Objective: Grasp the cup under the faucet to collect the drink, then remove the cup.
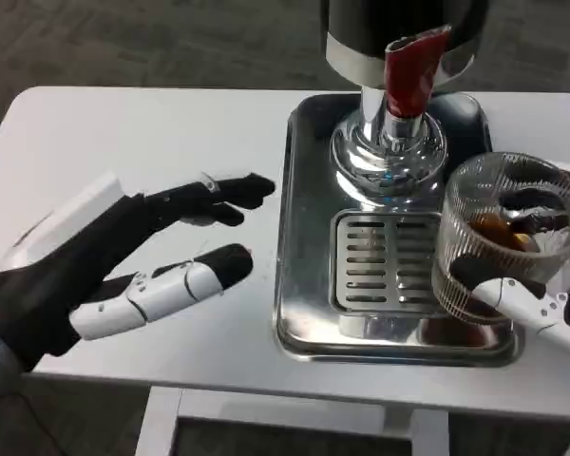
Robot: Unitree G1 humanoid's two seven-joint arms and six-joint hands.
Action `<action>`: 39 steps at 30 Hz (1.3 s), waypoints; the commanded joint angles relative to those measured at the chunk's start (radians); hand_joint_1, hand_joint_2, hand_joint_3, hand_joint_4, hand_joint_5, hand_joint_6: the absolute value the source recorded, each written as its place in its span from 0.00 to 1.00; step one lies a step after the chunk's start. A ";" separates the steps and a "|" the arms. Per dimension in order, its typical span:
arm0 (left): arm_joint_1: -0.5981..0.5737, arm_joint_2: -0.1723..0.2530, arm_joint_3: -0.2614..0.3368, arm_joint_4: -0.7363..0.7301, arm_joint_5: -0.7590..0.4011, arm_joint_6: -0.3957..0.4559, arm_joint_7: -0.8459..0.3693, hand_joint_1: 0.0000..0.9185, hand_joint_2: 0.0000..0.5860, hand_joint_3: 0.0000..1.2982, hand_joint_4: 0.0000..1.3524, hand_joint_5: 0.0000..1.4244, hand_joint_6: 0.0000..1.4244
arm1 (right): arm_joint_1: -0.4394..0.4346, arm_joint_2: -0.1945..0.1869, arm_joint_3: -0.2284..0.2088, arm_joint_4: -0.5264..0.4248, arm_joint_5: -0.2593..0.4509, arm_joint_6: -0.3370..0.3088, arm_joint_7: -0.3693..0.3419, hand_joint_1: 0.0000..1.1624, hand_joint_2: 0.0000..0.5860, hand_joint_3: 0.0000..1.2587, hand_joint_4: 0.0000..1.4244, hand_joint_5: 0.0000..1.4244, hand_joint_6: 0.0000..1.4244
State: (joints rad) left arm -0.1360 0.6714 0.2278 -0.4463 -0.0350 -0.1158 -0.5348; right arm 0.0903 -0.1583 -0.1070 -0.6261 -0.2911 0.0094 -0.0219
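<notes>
head view: right hand (537,304) grips the cup (508,237) beside the faucet (413,71); left hand (123,266) spread, holding nothing.

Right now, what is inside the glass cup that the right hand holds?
The glass cup in the right hand holds something brown low inside. The ribbed wall and the dark fingers behind it blur it, so how full it is cannot be told.

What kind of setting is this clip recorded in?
Probably an office or lab demo station, not a kitchen: a drink dispenser on a metal drip tray, on a white table, over carpeted floor.
</notes>
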 commanded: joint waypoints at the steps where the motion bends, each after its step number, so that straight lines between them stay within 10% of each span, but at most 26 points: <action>1: 0.036 0.034 0.029 -0.048 0.012 -0.023 -0.017 0.00 0.19 0.17 0.11 0.15 0.14 | 0.031 -0.012 -0.020 -0.073 0.033 -0.014 0.029 0.69 0.38 0.81 0.84 1.00 1.00; 39: 0.317 0.070 0.206 -0.462 0.088 0.094 -0.087 0.00 0.10 0.05 0.00 0.01 0.05 | 0.131 -0.046 -0.008 -0.274 0.105 0.045 0.206 0.68 0.40 0.83 0.86 1.00 1.00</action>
State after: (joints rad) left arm 0.1364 0.7298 0.4028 -0.8727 0.0214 -0.0369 -0.6002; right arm 0.2131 -0.2018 -0.1270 -0.8639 -0.2078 0.0559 0.1745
